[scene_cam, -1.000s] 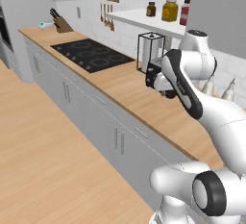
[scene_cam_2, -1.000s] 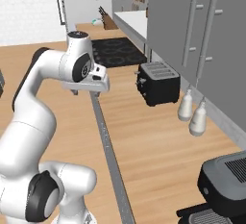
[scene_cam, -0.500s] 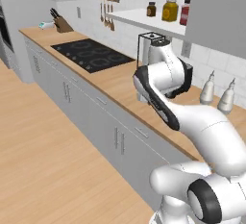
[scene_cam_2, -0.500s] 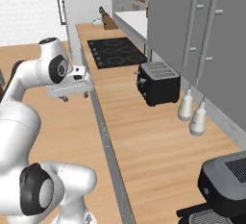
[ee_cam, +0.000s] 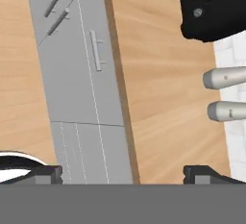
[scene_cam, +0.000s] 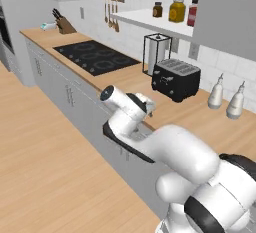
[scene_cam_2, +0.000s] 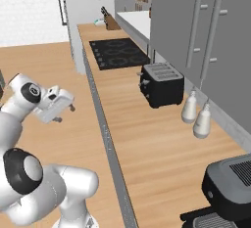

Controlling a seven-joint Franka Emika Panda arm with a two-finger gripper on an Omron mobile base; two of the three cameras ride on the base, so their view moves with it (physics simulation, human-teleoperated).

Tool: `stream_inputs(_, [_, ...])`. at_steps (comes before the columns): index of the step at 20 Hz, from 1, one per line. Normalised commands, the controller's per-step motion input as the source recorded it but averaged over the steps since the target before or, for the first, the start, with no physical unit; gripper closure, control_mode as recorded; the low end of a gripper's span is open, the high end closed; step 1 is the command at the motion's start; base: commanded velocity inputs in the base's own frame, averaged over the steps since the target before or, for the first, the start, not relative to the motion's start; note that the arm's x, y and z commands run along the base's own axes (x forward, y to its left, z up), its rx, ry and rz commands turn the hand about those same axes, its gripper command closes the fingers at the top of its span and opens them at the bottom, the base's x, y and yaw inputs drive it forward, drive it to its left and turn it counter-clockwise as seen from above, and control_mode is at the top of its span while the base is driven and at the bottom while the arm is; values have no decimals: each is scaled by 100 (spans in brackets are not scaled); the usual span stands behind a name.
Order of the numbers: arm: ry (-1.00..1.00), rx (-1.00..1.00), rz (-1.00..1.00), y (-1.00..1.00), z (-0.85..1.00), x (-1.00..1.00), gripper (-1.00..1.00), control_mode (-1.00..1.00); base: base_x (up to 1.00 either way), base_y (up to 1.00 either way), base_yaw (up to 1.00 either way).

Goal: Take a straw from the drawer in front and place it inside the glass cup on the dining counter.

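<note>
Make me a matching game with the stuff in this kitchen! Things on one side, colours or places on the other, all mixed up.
Things:
1. toaster
2. knife block
3. jars
4. drawer

Places and colours:
A. up on the white shelf
B. grey front, shut, with a slim bar handle
C. black, on the counter beside the paper towel holder
D. at the far end of the counter, past the cooktop

Pairs: 1-C, 2-D, 3-A, 4-B
</note>
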Motion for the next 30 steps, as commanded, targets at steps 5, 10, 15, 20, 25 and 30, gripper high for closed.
stream_inputs(5, [-8, -46, -6, 23, -76, 52, -100, -100, 0, 0, 0])
stream_inputs(10, [-3, -33, -7, 2, -65, 49, -100, -100, 0, 0, 0])
stream_inputs(15, [-4, -28, -7, 0, -59, 47, -100, -100, 0, 0, 0])
stream_inputs(20, [-6, -28, -2, 0, -57, 33, -100, -100, 0, 0, 0])
stream_inputs(25, [-1, -25, 0, -2, -54, 31, -100, -100, 0, 0, 0])
stream_inputs(30, [0, -8, 0, -2, -43, 60, -100, -100, 0, 0, 0])
